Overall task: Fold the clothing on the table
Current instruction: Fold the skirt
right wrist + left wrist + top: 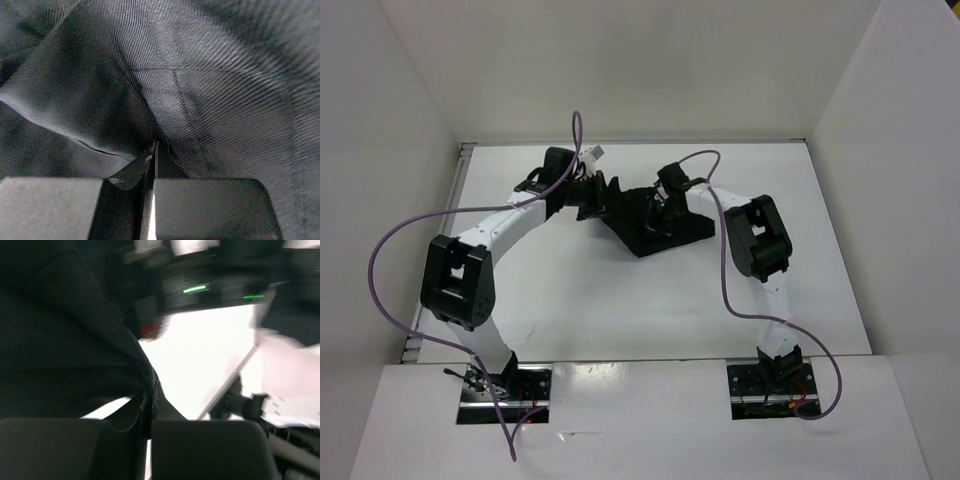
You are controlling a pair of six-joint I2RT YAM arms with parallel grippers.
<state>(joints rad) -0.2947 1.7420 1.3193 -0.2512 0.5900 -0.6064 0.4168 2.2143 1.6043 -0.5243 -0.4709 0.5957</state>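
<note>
At the far middle of the table (620,300), the clothing (645,232) lies as a dark, bunched wedge with its point toward the near edge. The left hand (149,426) is together, clamped on a thin fold of cloth at the garment's left end. From there the fabric drapes off to one side, and bare table shows beyond it. The right hand (151,184) is also pressed together on a small pinch of the twill, over the garment's right part. Cloth fills its whole view, so I cannot tell which edge or seam it has.

The step in hand looks like drawing the garment out, or carrying one side over for a fold. To do it well, both hands should travel at the same height and pace, so the span between them goes taut without being stretched. Each bite is small and sits at the very tip of the hand, so a quick tug could slip it free. Slow, even travel is safer. The bunched middle needs to open out before any edge is laid over. The carried edge should come down flat and square on the lower layer and be set on the table before either hand lets go.
</note>
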